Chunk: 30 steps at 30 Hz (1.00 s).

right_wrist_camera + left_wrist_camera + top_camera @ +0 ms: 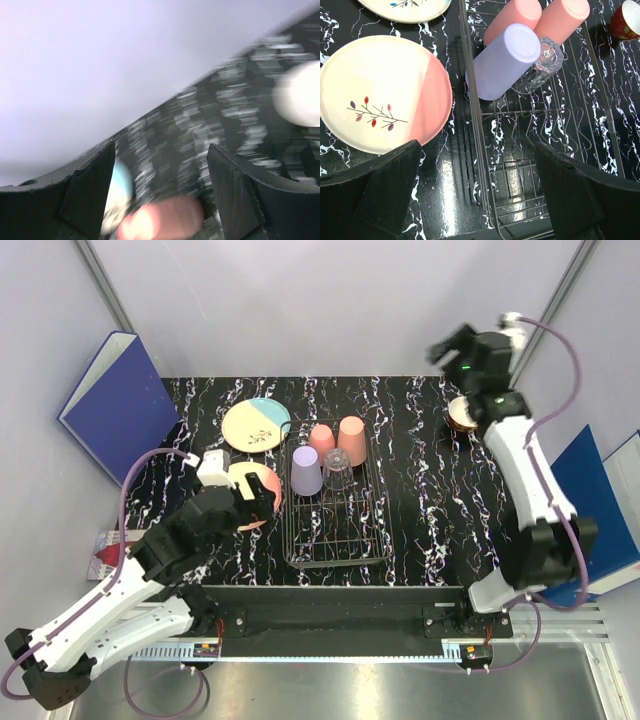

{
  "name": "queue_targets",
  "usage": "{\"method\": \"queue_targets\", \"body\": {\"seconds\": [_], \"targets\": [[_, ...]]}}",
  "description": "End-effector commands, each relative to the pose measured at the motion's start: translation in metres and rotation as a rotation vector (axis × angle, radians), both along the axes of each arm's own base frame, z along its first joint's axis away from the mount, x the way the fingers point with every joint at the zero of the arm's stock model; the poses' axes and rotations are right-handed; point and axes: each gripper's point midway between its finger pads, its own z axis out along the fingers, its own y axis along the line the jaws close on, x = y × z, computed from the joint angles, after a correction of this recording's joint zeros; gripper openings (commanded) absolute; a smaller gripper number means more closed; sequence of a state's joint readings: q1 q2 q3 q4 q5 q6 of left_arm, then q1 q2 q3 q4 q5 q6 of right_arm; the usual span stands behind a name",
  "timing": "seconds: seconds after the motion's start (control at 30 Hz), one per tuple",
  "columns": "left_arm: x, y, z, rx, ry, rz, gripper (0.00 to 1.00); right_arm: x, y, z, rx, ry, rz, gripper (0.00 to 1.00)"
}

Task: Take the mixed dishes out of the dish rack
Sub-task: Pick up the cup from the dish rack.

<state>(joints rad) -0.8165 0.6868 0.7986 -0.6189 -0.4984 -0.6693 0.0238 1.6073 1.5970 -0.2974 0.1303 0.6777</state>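
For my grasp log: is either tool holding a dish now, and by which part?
Nothing is held. The left tool and the right tool both stand open, with nothing between their fingers.

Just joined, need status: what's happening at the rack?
Neither arm is unloading the rack. Two plates and the bowl sit on the table; three cups and the glass are in the rack. The left end effector hovers open over the rack's left edge; the right end effector, open and empty, is raised near the bowl.
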Motion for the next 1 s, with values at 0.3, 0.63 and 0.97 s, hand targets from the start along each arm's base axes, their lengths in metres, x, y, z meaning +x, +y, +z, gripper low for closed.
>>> {"method": "queue_targets", "body": {"seconds": [0.3, 0.63, 0.97], "targets": [[0.054, -0.042, 0.024, 0.284, -0.045, -0.124, 0.99, -0.168, 0.197, -0.032, -0.142, 0.029, 0.502, 0.79], [0.112, -0.117, 0.015, 0.292, -0.004, -0.228, 0.99, -0.250, 0.139, -0.011, -0.100, -0.058, 0.478, 0.79], [0.140, -0.118, -0.027, 0.268, 0.094, -0.154, 0.99, -0.270, 0.124, -0.036, -0.120, -0.020, 0.480, 0.79]]}}
